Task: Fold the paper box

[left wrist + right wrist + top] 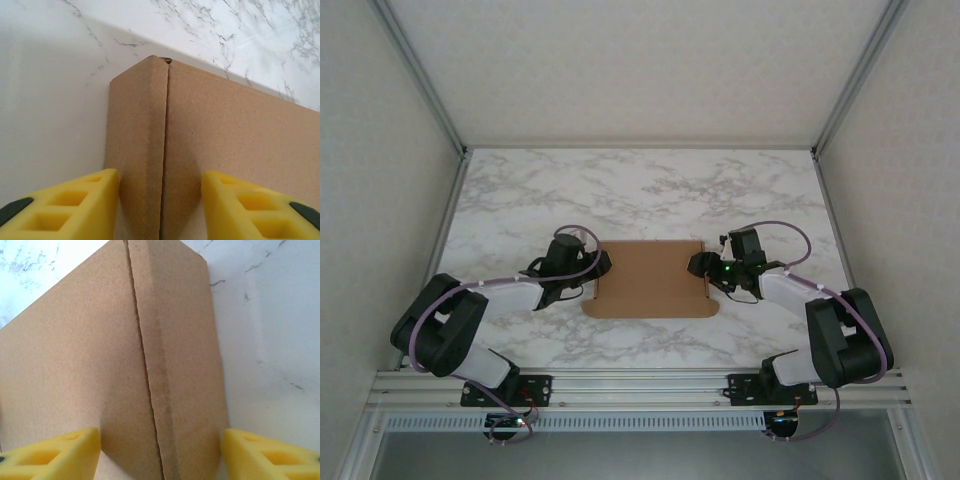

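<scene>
Box (650, 278): plain brown cardboard, unprinted, lying low on the marble-look bench (650, 190) near its middle, between the two arms, with a narrow strip creased along each short end. Left claw (599, 266) is at the box's left end, released, yellow fingers (75, 200) spread astride the strip's crease, the outer one just beside the strip's edge. Right claw (699, 265) is at the right end, likewise released, spread across its strip from panel to outer edge.
</scene>
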Available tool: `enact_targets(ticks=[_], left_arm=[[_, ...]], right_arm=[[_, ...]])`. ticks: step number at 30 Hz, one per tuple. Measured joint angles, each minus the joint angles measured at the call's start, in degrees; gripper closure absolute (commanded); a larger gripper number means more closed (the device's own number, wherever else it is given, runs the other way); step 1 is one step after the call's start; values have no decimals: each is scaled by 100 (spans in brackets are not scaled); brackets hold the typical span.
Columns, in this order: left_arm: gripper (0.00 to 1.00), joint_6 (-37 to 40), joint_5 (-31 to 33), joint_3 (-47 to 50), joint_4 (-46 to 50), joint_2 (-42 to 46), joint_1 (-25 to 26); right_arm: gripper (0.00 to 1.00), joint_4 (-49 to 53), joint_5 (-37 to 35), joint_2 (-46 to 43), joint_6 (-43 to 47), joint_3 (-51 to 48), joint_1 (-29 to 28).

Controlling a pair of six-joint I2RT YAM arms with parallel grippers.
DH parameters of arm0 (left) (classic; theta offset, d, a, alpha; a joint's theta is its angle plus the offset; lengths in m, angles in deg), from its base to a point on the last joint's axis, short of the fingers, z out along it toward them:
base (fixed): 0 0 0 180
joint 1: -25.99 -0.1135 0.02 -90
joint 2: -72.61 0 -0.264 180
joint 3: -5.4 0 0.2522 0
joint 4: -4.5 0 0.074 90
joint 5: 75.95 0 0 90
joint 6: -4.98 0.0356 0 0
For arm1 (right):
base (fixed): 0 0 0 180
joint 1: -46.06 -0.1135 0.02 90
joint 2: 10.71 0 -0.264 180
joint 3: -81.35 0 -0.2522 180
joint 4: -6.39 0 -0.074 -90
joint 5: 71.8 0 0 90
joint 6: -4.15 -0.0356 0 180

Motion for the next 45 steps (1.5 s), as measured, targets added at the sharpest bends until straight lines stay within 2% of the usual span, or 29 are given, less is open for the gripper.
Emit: enact_targets(ticks=[10,17,24,30,37,41,45], left_arm=[[39,79,-214,105,479,667,7],[38,168,-216,111,675,837,-4],[43,85,-337,435,439,743,-4],[49,-109,-444,702,-216,581,-87],[56,-177,-481,876,-691,494,-160],[64,-282,-619,1056,-1062,461,-251],[67,-332,-824,1176,-1392,365,-358]], right_arm=[[36,195,37,-232,22,-76,-22],[34,155,48,-251,22,-164,-20],[34,35,289,-258,-2,-249,-20],[33,-192,575,-138,-24,-319,-13],[32,-227,573,-258,-20,-391,-4],[26,-90,568,-472,-4,-396,-4],[11,7,503,-772,-20,-396,-4]])
